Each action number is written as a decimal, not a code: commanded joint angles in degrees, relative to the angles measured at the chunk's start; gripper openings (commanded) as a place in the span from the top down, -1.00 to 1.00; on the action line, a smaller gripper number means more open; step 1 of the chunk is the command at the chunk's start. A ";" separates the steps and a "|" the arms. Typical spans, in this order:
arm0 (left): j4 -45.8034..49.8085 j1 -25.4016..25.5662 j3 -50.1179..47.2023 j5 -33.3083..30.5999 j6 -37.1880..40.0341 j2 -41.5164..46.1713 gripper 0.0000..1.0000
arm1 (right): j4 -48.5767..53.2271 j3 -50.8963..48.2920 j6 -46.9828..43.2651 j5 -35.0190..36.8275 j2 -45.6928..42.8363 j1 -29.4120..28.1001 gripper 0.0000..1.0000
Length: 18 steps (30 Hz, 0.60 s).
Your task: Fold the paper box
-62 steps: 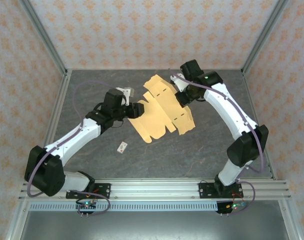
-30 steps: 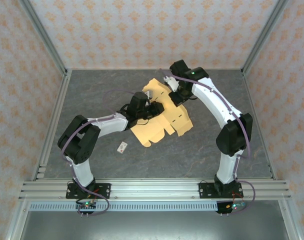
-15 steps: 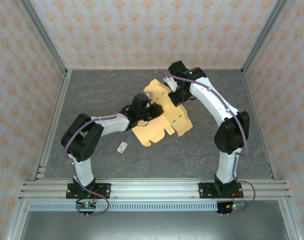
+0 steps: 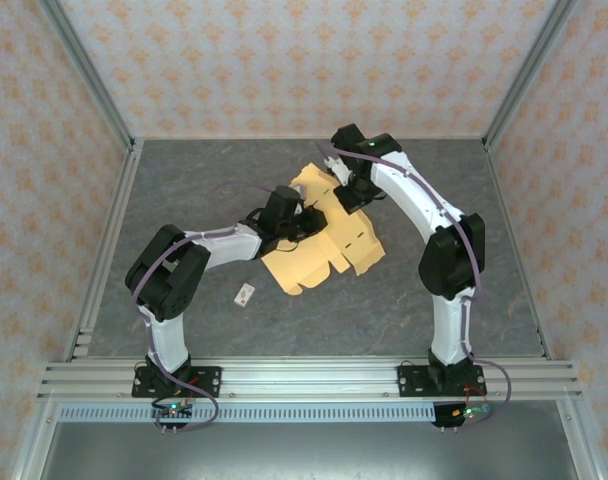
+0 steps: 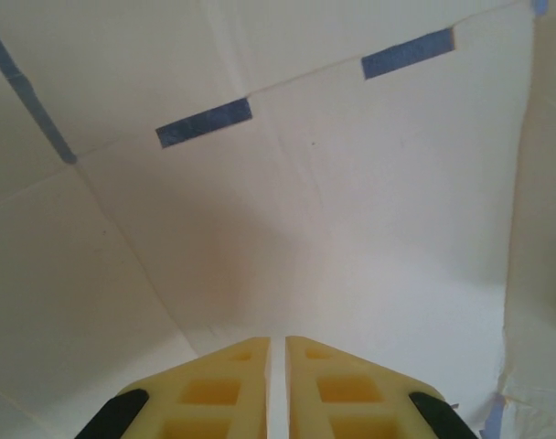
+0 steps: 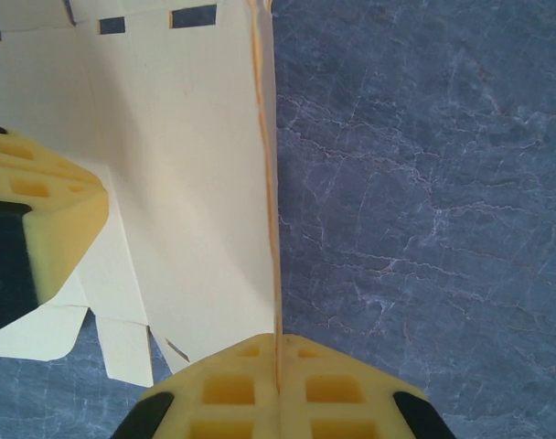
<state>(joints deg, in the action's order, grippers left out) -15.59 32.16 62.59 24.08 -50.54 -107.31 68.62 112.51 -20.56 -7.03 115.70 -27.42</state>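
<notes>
The paper box is a light orange-tan die-cut sheet on the grey table, its far part lifted. My right gripper is shut on the sheet's far edge; in the right wrist view that edge runs edge-on into the closed fingertips of the right gripper. My left gripper reaches in from the left against the sheet's pale face. The left gripper is shut apart from a thin slit, with nothing seen held. One of its yellow fingers shows beside the pale panel in the right wrist view.
A tiny white tag lies on the table in front of the sheet, to its left. Aluminium frame posts and patterned walls close in the table on three sides. Bare grey table lies right of the held edge.
The left gripper has moved right, from the sheet's left edge in among its panels. The right gripper has come down a little with the held edge, and the sheet lies much as it did before.
</notes>
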 commanded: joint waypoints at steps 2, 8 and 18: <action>1.05 -0.76 1.40 -1.71 -1.12 -1.73 0.78 | 1.17 2.31 0.78 -0.74 2.78 1.00 1.00; 4.00 -1.02 3.57 -2.77 -1.68 -4.47 0.83 | 0.55 2.72 0.61 -1.25 4.59 2.01 1.00; 8.45 -1.49 6.28 -2.67 -4.25 -7.97 0.84 | -1.20 1.06 0.42 -0.97 5.32 2.50 1.00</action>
<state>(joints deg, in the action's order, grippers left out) -9.32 31.07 66.43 22.02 -53.30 -114.32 67.99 113.27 -20.56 -8.36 120.51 -25.30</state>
